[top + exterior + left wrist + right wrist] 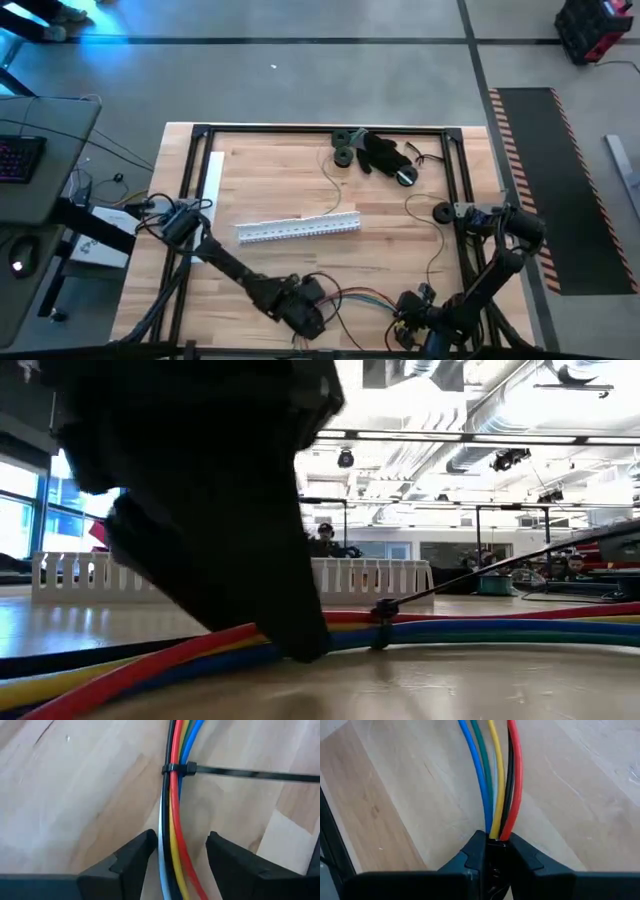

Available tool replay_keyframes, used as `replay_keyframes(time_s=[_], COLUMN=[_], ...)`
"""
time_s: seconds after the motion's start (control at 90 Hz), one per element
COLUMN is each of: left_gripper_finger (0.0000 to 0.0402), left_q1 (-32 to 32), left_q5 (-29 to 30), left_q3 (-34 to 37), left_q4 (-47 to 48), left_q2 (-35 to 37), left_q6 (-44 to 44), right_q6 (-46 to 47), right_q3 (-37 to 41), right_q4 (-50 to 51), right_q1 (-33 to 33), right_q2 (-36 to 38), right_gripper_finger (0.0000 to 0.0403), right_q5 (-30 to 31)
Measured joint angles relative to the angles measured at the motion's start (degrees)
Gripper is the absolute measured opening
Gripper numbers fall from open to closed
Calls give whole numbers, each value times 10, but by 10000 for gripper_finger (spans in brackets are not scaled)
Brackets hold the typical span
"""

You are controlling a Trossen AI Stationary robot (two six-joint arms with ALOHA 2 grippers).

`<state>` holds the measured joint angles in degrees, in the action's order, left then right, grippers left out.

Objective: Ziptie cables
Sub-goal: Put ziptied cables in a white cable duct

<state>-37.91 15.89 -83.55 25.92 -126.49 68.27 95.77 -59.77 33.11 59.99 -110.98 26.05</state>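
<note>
The left gripper (181, 857) is hovering at the near edge of the desk (270, 175), its two fingers (131, 860) spread on either side of the cables (176, 795) without pressing them. Six wires are counting out here: white, black, yellow, red, green and blue, running side by side. One black zip tie (178, 769) is cinching them together just ahead of the fingers, its long tail sticking out sideways across the wood. To the right, the right gripper (494, 847) is pinching the same bundle (495, 775) tightly between its pressed-together fingers, near the desk's front right corner. Farther back, one white perforated strip (298, 228) is lying across the middle, a second white strip (212, 178) is lying along the left rail, and a black heap (380, 152) is sitting at the far edge. In the low view the left arm is blocking much of the scene. No readable writing is showing.
</note>
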Motion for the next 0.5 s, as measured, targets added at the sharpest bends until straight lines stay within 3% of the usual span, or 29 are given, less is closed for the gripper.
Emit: replay_keyframes(time_s=[0.5], left_gripper_finger=[179], left_q1=[-44], left_q5=[61], left_q3=[-1], left_q4=[-5], left_q2=[-19], left_q6=[67], right_q6=[-35], right_q3=[9], right_q4=[93], right_q1=[-71], right_q2=[152], right_gripper_finger=[22], right_q5=[-77])
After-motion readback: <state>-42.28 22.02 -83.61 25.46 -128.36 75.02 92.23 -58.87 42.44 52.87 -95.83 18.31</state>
